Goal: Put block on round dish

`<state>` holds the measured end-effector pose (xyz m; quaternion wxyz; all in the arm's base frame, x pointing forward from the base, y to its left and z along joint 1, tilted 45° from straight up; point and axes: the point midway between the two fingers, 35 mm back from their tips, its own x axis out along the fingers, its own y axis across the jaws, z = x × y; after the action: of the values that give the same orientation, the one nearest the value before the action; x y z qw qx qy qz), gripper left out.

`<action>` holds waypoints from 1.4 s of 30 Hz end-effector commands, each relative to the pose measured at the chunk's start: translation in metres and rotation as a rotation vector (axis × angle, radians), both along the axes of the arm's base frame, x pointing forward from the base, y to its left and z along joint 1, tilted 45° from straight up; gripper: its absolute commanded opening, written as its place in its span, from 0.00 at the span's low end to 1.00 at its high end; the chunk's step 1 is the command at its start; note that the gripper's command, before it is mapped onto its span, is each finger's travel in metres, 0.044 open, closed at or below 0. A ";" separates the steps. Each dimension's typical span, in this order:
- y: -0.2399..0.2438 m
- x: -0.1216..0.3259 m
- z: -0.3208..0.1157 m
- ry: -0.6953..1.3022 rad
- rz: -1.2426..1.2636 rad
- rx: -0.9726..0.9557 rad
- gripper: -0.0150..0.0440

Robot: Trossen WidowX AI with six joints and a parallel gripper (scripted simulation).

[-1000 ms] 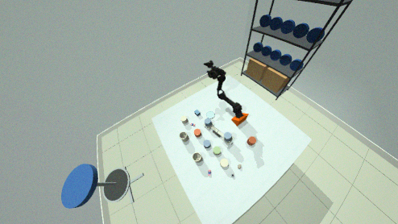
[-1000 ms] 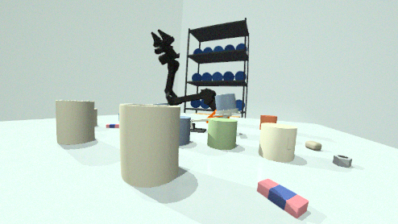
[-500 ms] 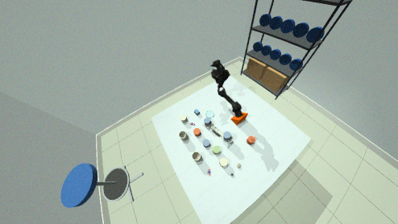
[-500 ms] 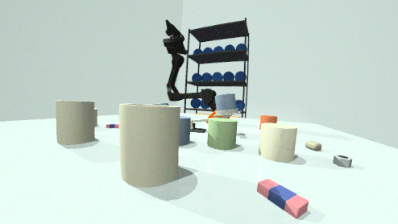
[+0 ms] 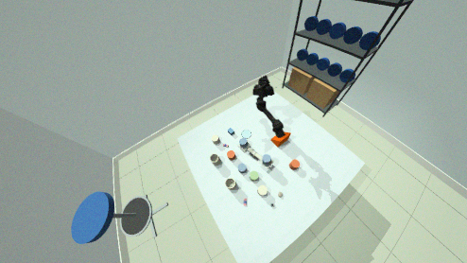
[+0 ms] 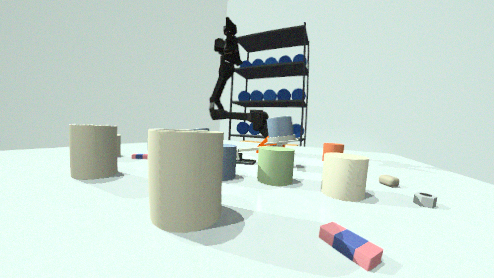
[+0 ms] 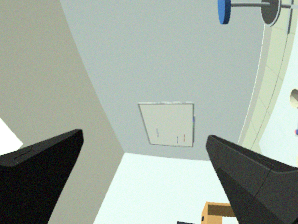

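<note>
Two matching blue cups stand on the ends of the small balance point(image 5: 255, 153). The near-end cup point(image 5: 267, 159) point(image 6: 280, 127) sits high and slightly tilted in the exterior view. The far-end cup point(image 5: 243, 142) is mostly hidden there behind a large tan cup. The beam slopes down toward that far-end cup. No block shows outside the two cups on the balance. The round pale dish point(image 5: 246, 133) lies just beyond the far-end cup, and nothing distinct shows on it. My gripper point(image 5: 264, 79) point(image 6: 228, 21) point(image 7: 147, 139) is open and empty, raised high above the table, away from cups and dish.
A small blue block-like piece point(image 5: 231, 131) lies left of the dish. Around the balance stand an orange cup point(image 5: 231, 154), a green cup point(image 5: 253, 176) point(image 6: 276, 166), a cream cup point(image 5: 262, 190) point(image 6: 345, 176) and large tan cups. A pink-and-blue bar point(image 6: 351, 244) and a nut point(image 6: 425, 200) lie nearby.
</note>
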<state>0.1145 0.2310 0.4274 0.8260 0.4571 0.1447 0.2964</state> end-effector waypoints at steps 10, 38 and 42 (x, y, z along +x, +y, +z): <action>0.021 0.012 -0.090 -0.018 -0.026 -0.466 1.00; -0.032 0.031 -0.230 0.013 -0.067 -1.425 1.00; -0.046 0.032 -0.243 0.026 -0.064 -1.563 1.00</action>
<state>0.1457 0.1995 0.1977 0.9312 -0.1869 0.2963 0.1010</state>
